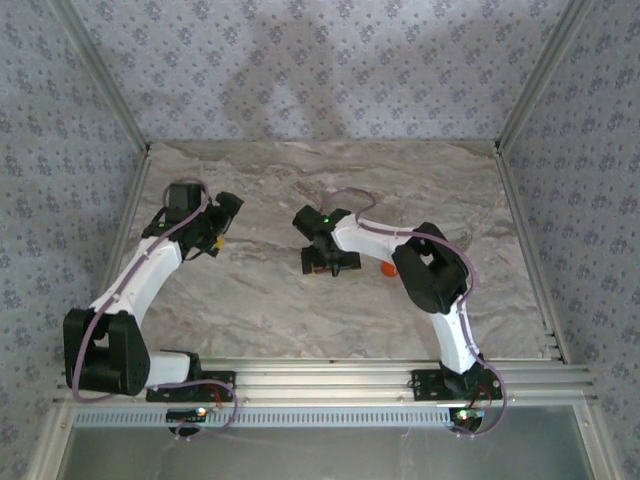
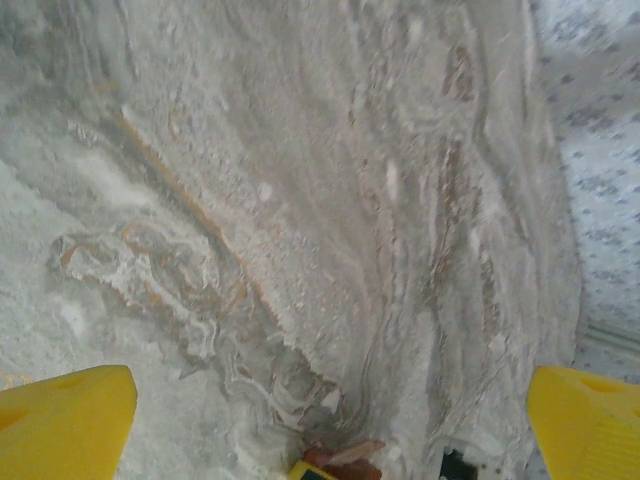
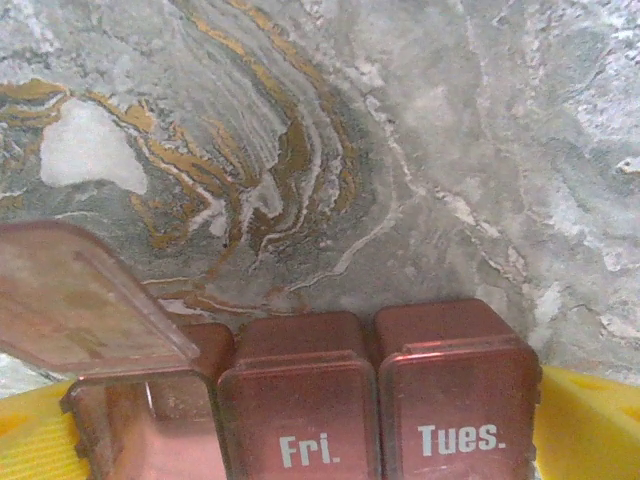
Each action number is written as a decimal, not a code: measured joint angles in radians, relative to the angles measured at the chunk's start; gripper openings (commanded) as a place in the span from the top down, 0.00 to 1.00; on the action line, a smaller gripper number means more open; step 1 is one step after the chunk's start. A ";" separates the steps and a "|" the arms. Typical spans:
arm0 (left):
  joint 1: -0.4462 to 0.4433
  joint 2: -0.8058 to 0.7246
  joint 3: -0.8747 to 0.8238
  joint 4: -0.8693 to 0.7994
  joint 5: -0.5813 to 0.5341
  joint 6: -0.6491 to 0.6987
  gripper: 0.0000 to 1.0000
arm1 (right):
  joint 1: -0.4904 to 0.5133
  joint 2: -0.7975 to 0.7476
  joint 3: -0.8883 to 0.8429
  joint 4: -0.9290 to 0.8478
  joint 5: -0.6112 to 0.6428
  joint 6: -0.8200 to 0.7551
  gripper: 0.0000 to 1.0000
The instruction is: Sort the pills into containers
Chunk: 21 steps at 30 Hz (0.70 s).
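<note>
**Table.** The marble table point(image 1: 300, 320) carries both arms at its near edge. The work area is the middle of the table.

**Left gripper.** The left gripper point(image 2: 325, 425) hangs toward the left edge, well apart from the work area. Its jaws stand wide apart with only bare marble between them; it holds nothing.

**Right gripper.** The right gripper point(image 3: 310, 430) hangs over the middle of the table. Its jaws are spread wide and straddle the containers. The yellow fingers point(image 3: 595, 420) sit just beside the strip's ends. Whether they touch it cannot be told, and no clamping shows.

**Containers.** The containers point(image 3: 380, 400) lie flat near the table's centre. The cells marked "Fri." and "Tues." are shut. The neighbouring lid point(image 3: 85, 300) stands raised, and its cell appears empty.

**Bottle.** The orange bottle point(image 1: 387, 268) lies just beside the containers, on the side toward the right edge. Whether it is capped cannot be told. No loose pills are visible.

**Hazards from this position.**
- Closing the jaws here would probably pinch the strip endwise. A light plastic strip may bow, skid on the smooth marble, or pop its shut lids.
- The finger nearest the raised lid may knock it shut and block the only open cell.
- A swing of the right wrist toward the right edge may strike the bottle, which would likely roll away.
</note>
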 measured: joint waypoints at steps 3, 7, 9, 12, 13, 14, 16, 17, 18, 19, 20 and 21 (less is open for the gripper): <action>-0.007 0.005 0.011 -0.021 0.023 0.011 0.00 | -0.003 -0.006 -0.008 0.003 0.000 0.004 0.00; -0.013 -0.001 0.018 -0.003 0.039 0.013 0.00 | -0.003 -0.036 -0.024 0.006 0.005 0.006 0.00; -0.016 -0.015 0.003 0.025 0.037 -0.005 0.00 | -0.003 -0.082 -0.042 0.009 0.016 0.006 0.00; -0.017 -0.072 -0.064 0.078 0.028 -0.053 0.00 | -0.002 -0.209 -0.069 0.007 0.038 0.003 0.00; -0.017 -0.092 -0.088 0.087 0.027 -0.067 0.00 | -0.004 -0.264 -0.074 0.005 0.047 -0.003 0.00; -0.017 -0.105 -0.102 0.087 0.027 -0.075 0.00 | -0.008 -0.322 -0.075 0.002 0.056 -0.011 0.00; -0.024 -0.112 -0.109 0.085 0.027 -0.080 0.00 | -0.028 -0.429 -0.075 -0.008 0.065 -0.046 0.00; -0.031 -0.112 -0.108 0.085 0.027 -0.080 0.00 | -0.048 -0.480 -0.075 -0.018 0.068 -0.068 0.00; -0.042 -0.111 -0.104 0.080 0.027 -0.080 0.00 | -0.071 -0.521 -0.076 -0.027 0.070 -0.090 0.00; -0.057 -0.108 -0.097 0.075 0.028 -0.080 0.00 | -0.105 -0.560 -0.079 -0.039 0.072 -0.117 0.00; -0.075 -0.102 -0.087 0.070 0.031 -0.080 0.00 | -0.142 -0.592 -0.086 -0.050 0.075 -0.143 0.00; -0.093 -0.095 -0.073 0.064 0.034 -0.083 0.00 | -0.179 -0.615 -0.096 -0.061 0.076 -0.166 0.00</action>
